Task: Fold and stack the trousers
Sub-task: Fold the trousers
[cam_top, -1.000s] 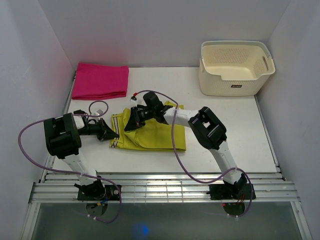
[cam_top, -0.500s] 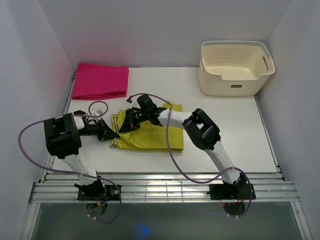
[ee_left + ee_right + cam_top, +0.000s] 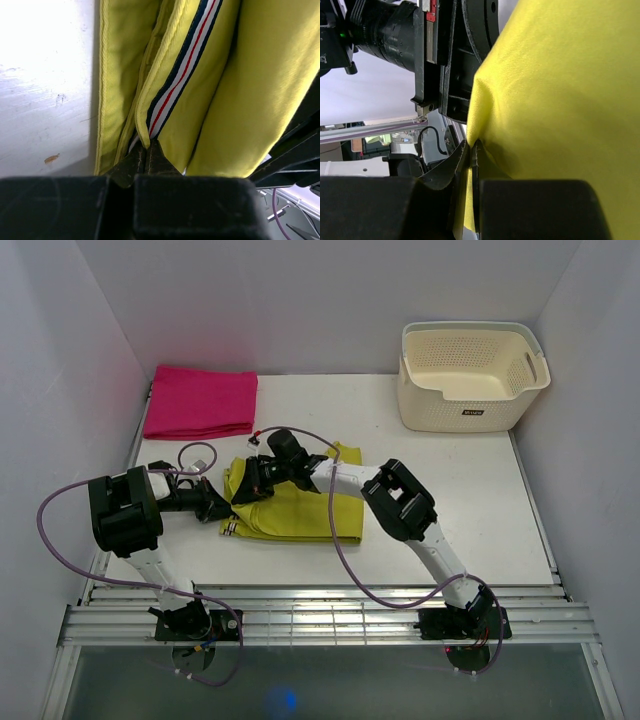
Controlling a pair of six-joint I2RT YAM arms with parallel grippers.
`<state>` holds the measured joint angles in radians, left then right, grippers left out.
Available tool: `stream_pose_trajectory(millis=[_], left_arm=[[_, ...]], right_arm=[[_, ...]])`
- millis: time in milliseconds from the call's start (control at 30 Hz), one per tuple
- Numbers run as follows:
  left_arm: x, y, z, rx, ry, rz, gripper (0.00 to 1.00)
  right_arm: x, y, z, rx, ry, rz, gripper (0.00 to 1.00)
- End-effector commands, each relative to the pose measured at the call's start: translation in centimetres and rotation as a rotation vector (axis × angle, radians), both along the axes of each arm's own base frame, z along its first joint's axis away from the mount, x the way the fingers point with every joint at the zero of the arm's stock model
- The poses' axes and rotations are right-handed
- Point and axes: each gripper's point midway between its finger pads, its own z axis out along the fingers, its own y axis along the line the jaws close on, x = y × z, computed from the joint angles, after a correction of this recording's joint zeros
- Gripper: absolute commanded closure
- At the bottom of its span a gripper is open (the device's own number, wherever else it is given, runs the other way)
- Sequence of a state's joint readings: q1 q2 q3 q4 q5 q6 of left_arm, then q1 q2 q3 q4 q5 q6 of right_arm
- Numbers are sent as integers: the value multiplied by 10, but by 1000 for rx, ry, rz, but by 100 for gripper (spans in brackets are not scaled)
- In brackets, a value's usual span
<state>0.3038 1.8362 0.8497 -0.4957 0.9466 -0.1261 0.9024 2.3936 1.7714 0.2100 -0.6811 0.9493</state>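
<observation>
In the top view, the fingertips of the right gripper (image 3: 244, 491) cannot be made out against the raised fold of the trousers (image 3: 300, 512). Both wrist views crop the trousers at the top and right edges. The label (image 3: 472, 412) on the basket (image 3: 440, 390) is too small to read.

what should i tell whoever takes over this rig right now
Left gripper: shut, pinching the trousers at the striped edge on their left end.
Right gripper: shut on a fold of the trousers, bunched at that same end, close to the left gripper.
Trousers: centre-left of the table, already folded to a short block.
Left to do: lay this fold flat, release both grippers, then stack, probably with the pink cloth at the back left, though that is a guess.
</observation>
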Motion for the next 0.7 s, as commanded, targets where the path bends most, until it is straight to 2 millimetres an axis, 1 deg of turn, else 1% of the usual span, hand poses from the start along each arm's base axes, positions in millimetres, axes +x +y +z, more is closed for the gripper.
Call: stream_pose_trajectory(millis=[0,200,233,267,300,333,367,400,433,467,500,533,567,600,633,667], left_arm=[[-10,1,-25,100,28,-32,100],[-10,3,-24,117,24,-25,100],[-9,4,-23,125,22,-24,98],[-7,7,-22,141,16,-23,90],[-7,9,-22,158,23,-25,87],[-6,16,-21,203,9,-27,82],[-4,21,-19,227,0,-27,75],[-3,31,-15,250,-2,-10,71],[1,39,-7,272,-32,4,66],[2,45,-3,287,-45,9,61],[4,52,5,299,-52,19,53],[6,64,11,308,-58,51,51],[4,72,17,335,-73,40,49],[9,81,24,355,-94,48,48],[8,92,29,371,-98,69,47],[5,99,33,393,-94,75,47]], right_arm=[[-8,20,20,63,-19,16,92],[-10,21,4,43,-2,17,92],[-11,21,4,43,-3,19,92],[-10,20,4,48,-4,20,92],[-10,21,8,71,-14,26,92],[-12,21,12,86,-18,38,92],[-13,20,17,103,-26,46,91],[-15,19,26,131,-49,65,85],[-17,19,32,145,-64,76,76],[-15,17,37,159,-81,80,63],[-15,16,50,179,-105,86,59],[-15,14,56,192,-119,96,56],[-13,11,70,218,-149,99,50],[-14,9,76,230,-163,105,45],[-15,6,84,245,-179,119,40],[-14,3,88,257,-208,129,33]])
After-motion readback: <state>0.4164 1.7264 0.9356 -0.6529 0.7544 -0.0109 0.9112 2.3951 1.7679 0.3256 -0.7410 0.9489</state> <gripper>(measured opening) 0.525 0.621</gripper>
